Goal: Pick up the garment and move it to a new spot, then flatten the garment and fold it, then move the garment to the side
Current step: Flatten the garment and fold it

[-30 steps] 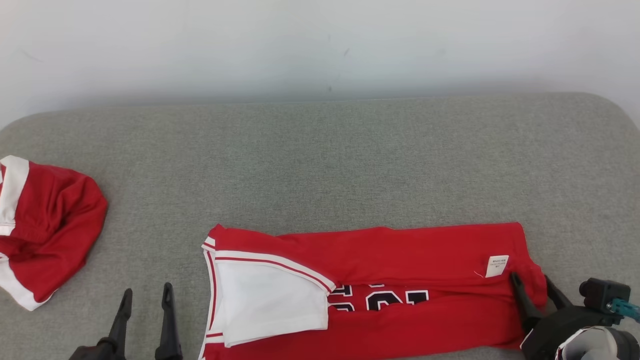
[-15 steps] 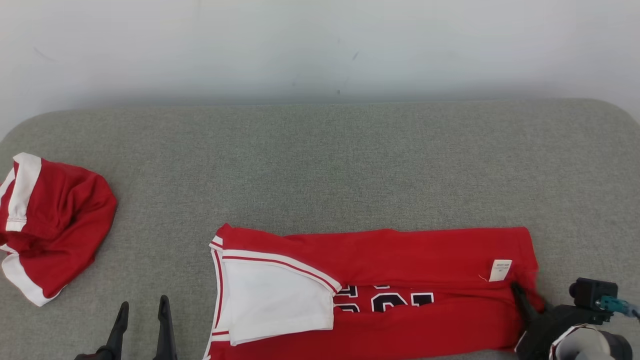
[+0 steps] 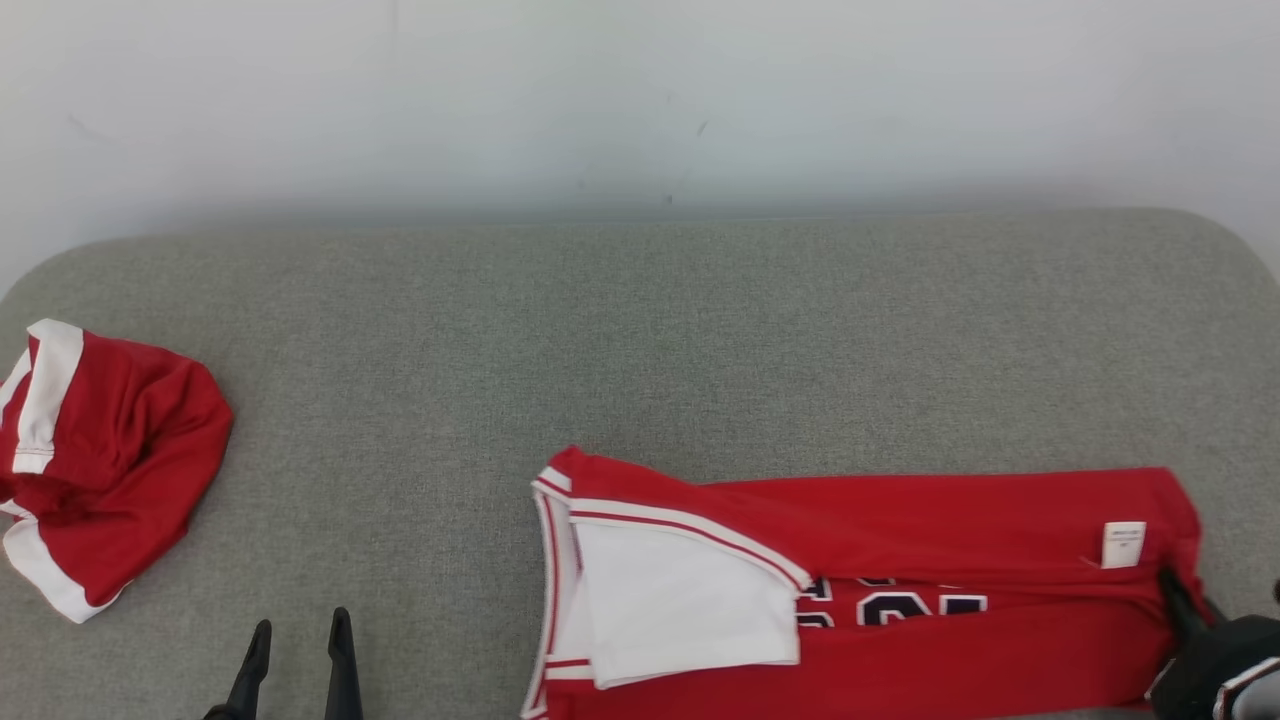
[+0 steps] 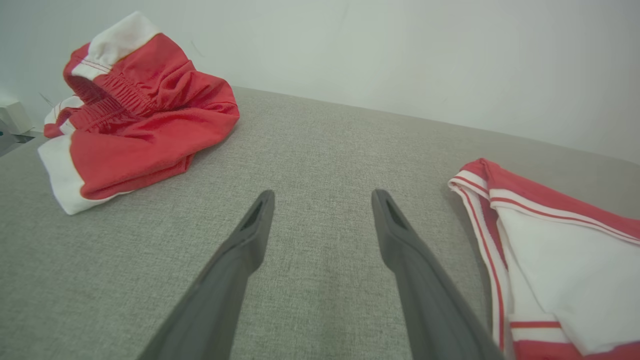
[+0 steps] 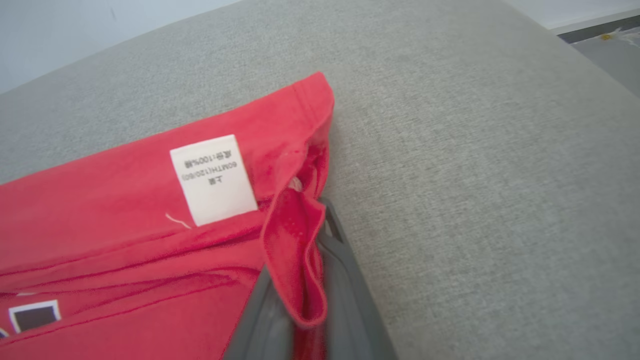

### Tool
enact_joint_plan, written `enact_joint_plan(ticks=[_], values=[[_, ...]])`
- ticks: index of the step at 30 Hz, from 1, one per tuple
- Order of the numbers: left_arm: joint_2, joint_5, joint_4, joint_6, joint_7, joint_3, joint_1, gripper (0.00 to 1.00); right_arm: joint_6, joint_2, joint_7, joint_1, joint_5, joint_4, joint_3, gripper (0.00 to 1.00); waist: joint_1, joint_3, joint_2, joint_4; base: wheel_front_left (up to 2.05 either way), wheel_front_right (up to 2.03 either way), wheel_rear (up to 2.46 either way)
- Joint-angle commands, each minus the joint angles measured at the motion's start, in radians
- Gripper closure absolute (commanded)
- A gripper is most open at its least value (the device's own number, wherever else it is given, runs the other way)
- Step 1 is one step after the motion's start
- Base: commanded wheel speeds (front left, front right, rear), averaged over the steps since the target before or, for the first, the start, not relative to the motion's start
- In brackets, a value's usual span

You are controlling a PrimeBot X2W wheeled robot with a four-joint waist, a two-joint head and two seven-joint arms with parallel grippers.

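Note:
The garment (image 3: 900,540) is a red jersey with white trim and dark numerals, folded into a long strip lying across the grey cushion at the front right. A white label (image 3: 1123,544) sits near its right end. My right gripper (image 3: 1178,592) is shut on the garment's right hem. In the right wrist view the red fabric (image 5: 295,260) bunches between the fingers (image 5: 345,280), just right of the label (image 5: 213,179). My left gripper (image 3: 300,640) stands open over bare cushion at the front left, with nothing between its fingers (image 4: 250,240). The garment's white-trimmed end (image 4: 565,250) lies to its right.
A crumpled pair of red shorts with white bands (image 3: 100,460) lies at the cushion's left edge, also seen as the shorts (image 4: 140,115) in the left wrist view. The grey cushion (image 3: 640,350) ends at a pale wall behind. Its right edge (image 5: 575,55) drops off to the floor.
My right gripper has shut on the garment's right hem and pulled the whole garment to the right along the cushion. The left gripper stays open in place.

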Motion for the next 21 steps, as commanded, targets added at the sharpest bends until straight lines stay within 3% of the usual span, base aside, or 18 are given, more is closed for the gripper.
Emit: enact_joint_plan(ticks=[1,6,12,21], values=[[-0.001,-0.004,-0.001,0.000,-0.003,0.000,0.013,0.00,-0.003,-0.013,-0.009,0.009,0.010,0.002,-0.010,1.00,-0.0001,-0.003,-0.0001,-0.001,0.00,0.00,0.00],[-0.001,0.005,-0.012,0.007,-0.003,0.004,0.027,0.00,-0.003,-0.059,-0.024,0.031,0.018,-0.040,-0.049,1.00,-0.0001,-0.019,-0.0001,-0.014,0.00,0.00,0.00],[-0.001,0.004,-0.018,0.017,-0.003,0.013,0.043,0.00,-0.003,-0.034,-0.026,0.052,-0.014,-0.172,-0.058,1.00,-0.0001,-0.036,-0.0001,-0.024,0.00,0.00,0.00],[-0.001,-0.003,-0.006,0.016,-0.003,-0.009,0.051,0.00,-0.003,0.053,0.011,0.064,-0.044,-0.395,-0.027,1.00,-0.0001,-0.051,-0.0001,-0.002,0.00,0.00,0.00]])
